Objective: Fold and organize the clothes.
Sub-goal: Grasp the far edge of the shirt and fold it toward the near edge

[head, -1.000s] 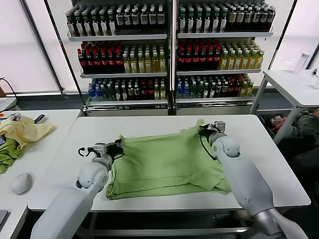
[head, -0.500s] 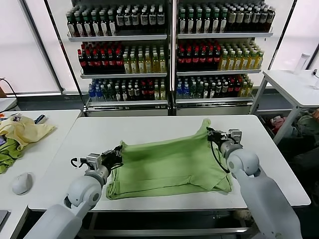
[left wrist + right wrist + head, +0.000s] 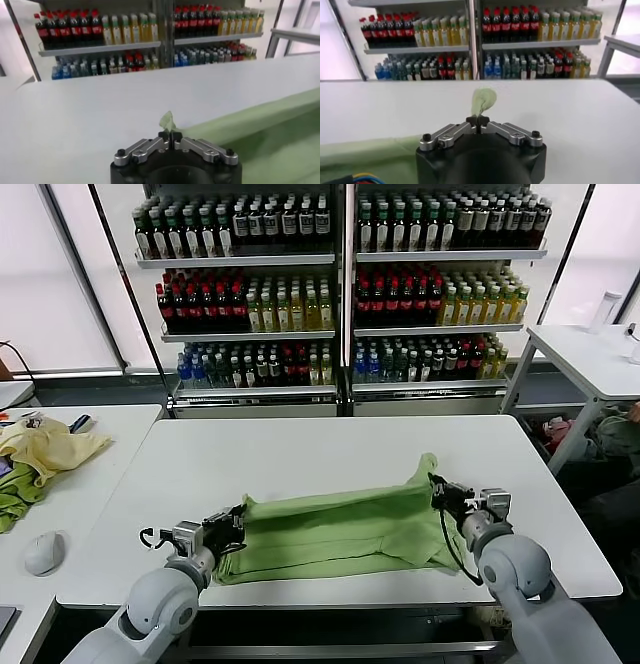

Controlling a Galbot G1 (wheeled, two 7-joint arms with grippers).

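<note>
Pinching shirt [image 3: 340,524] corners, left end effector [image 3: 236,522], right end effector [image 3: 440,490]

shirt [image 3: 340,524]: plain light green, no print showing
table [image 3: 300,449]: white
grippers: left gripper [image 3: 170,135] and right gripper [image 3: 478,120] black with silver fingers
garment on side table [image 3: 45,449]: pale yellow
cloth beside it [image 3: 12,499]: darker green
shelf bottles [image 3: 250,304]: red, yellow, green, dark
</note>
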